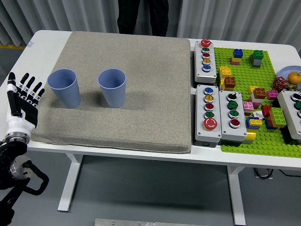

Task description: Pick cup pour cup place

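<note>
Left hand (pixel 22 101) spread at mat (pixel 141 94) left edge, near cup (pixel 64 88).

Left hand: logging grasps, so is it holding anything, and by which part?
Nothing. The left hand is open, fingers spread, beside the left blue cup and not touching it.

a white table (pixel 42 40) on white legs carries everything. a large grey-beige mat (pixel 122 84) covers most of its left and middle. just right of the mat sit three grey button boxes: one at the back (pixel 205 61), and two side by side nearer the front, the left one (pixel 208 114) touching the right one (pixel 233 116). further right lies a green building-brick baseplate (pixel 247 141) reaching the table's right end. a fourth button box (pixel 292 113) shows partly at the right edge, with a plate (pixel 284 71) behind it.
</note>
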`<action>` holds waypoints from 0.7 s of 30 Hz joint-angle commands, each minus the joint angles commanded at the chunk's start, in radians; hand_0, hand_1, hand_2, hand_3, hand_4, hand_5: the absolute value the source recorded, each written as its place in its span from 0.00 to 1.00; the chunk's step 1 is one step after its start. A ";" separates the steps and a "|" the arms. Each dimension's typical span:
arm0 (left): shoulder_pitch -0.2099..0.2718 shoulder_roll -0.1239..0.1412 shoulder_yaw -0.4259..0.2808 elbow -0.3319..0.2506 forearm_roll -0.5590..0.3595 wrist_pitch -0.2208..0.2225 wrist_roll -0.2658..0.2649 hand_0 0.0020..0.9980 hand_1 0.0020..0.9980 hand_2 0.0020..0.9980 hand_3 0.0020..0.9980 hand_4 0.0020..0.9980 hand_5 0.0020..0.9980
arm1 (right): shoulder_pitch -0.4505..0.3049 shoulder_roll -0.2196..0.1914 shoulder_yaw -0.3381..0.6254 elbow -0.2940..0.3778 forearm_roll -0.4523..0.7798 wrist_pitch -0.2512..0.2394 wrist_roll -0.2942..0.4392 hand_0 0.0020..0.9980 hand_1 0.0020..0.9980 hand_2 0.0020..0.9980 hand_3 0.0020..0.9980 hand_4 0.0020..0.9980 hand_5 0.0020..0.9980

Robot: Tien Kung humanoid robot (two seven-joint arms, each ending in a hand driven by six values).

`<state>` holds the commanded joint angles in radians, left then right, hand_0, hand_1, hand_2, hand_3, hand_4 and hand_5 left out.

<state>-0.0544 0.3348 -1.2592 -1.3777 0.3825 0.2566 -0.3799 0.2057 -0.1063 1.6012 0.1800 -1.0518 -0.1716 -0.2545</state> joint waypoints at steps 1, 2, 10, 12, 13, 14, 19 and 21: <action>0.001 0.000 0.000 0.003 0.003 -0.002 0.002 0.85 0.85 0.92 0.90 0.80 0.91 | 0.000 0.000 0.000 0.000 0.000 0.000 0.000 0.71 0.66 0.63 0.60 0.00 0.14; 0.003 -0.002 0.002 0.009 0.010 -0.007 0.007 0.86 0.85 0.92 0.92 0.82 0.77 | -0.001 0.000 -0.001 0.000 0.000 0.000 0.000 0.71 0.66 0.63 0.60 0.00 0.14; -0.006 -0.016 0.025 0.047 0.027 -0.030 0.020 0.86 0.85 0.92 0.93 0.83 0.71 | 0.000 0.001 -0.004 0.000 0.002 -0.003 0.000 0.71 0.66 0.63 0.60 0.00 0.14; -0.021 -0.021 0.034 0.072 0.027 -0.031 0.022 0.86 0.85 0.92 0.93 0.83 0.71 | 0.002 0.000 -0.007 0.000 0.005 -0.003 0.000 0.71 0.66 0.63 0.60 0.00 0.14; -0.024 -0.022 0.035 0.076 0.027 -0.031 0.022 0.86 0.85 0.92 0.93 0.83 0.71 | 0.002 0.000 -0.008 0.000 0.005 -0.003 0.000 0.71 0.66 0.63 0.60 0.00 0.14; -0.026 -0.024 0.038 0.082 0.026 -0.032 0.022 0.86 0.85 0.93 0.93 0.83 0.69 | 0.002 0.000 -0.008 0.000 0.005 -0.004 0.000 0.71 0.66 0.63 0.60 0.00 0.14; -0.030 -0.028 0.047 0.099 0.034 -0.034 0.022 0.86 0.85 0.93 0.93 0.83 0.69 | -0.001 0.001 -0.011 0.000 0.008 -0.006 0.000 0.71 0.66 0.63 0.60 0.00 0.14; -0.033 -0.027 0.046 0.109 0.051 -0.039 0.022 0.86 0.86 0.93 0.94 0.87 0.55 | -0.003 0.001 -0.012 0.000 0.006 -0.006 -0.001 0.71 0.66 0.63 0.60 0.00 0.14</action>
<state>-0.0877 0.3074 -1.2131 -1.2692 0.4338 0.2179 -0.3574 0.2027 -0.1048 1.5894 0.1800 -1.0459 -0.1777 -0.2551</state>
